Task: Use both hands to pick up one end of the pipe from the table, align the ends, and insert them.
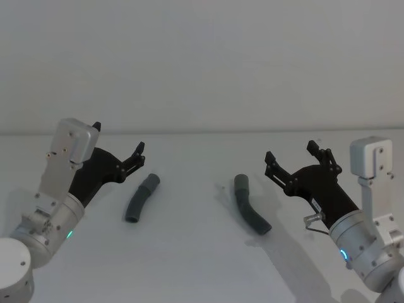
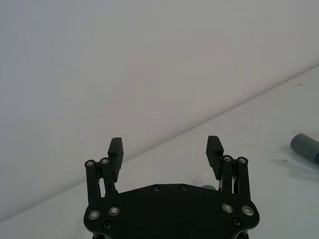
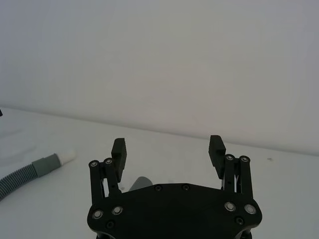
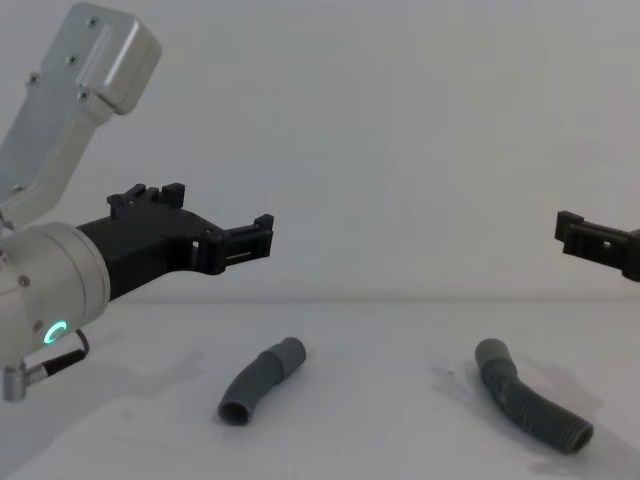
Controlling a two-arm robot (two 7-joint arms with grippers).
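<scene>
the left gripper (image 1: 117,139) hung at the middle left of the head view, fingers spread wide with nothing between them, raised off the table (image 1: 189,265). just to its lower right lay the left hose piece (image 1: 142,197), flat on the white surface and untouched. the right gripper (image 1: 291,153) sat at the middle right of the frame, likewise splayed and empty, and the right hose piece (image 1: 251,203) lay just to its lower left, near the centre. the two pieces were well apart, cuffs pointing toward the upper part of the frame. judging by this, nothing was done yet: both grasps, the lift, the lining-up of the ends and the push-together all remained.
</scene>
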